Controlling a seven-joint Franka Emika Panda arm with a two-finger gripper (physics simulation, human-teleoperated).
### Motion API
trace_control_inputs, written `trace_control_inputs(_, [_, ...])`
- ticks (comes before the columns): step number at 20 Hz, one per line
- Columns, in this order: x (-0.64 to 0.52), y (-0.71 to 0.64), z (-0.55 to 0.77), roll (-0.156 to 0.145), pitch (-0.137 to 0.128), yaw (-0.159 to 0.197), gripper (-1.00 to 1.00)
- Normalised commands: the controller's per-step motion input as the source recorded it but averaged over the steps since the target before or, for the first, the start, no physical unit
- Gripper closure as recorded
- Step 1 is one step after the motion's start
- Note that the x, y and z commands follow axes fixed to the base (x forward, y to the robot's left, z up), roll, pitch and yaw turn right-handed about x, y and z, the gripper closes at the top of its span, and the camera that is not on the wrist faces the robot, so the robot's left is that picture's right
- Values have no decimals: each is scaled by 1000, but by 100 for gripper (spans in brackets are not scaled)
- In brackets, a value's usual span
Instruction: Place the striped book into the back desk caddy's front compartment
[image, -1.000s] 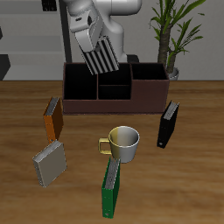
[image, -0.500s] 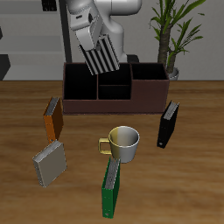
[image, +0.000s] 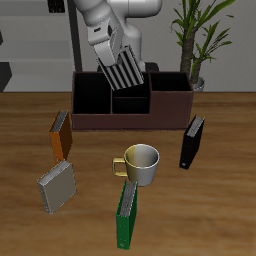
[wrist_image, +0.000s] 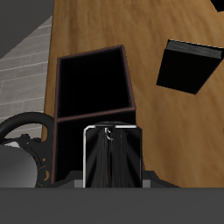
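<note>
Gripping striped book (image: 126, 68) in tool (image: 108, 45), tilted above back desk caddy (image: 131, 102)

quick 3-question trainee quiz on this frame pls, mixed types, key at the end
1. True or false: the striped book already lies flat inside the caddy.
2. What does the gripper hold?
A. the mug
B. the striped book
C. the green book
3. Fill in: the mug stands on the table between the caddy and the ____ book.

Key: 1 false, it hangs tilted above the caddy. 2 B. 3 green.
</note>
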Motion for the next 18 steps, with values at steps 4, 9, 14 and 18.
trace_control_inputs(4, [-43, 4, -83, 12, 6, 19, 100])
trace_control_inputs(9, [18, 37, -114, 8, 18, 59, 100])
trace_control_inputs(14, [-8, 41, -66, 20, 4, 37, 100])
trace_control_inputs(18, [28, 38, -10, 20, -4, 62, 100])
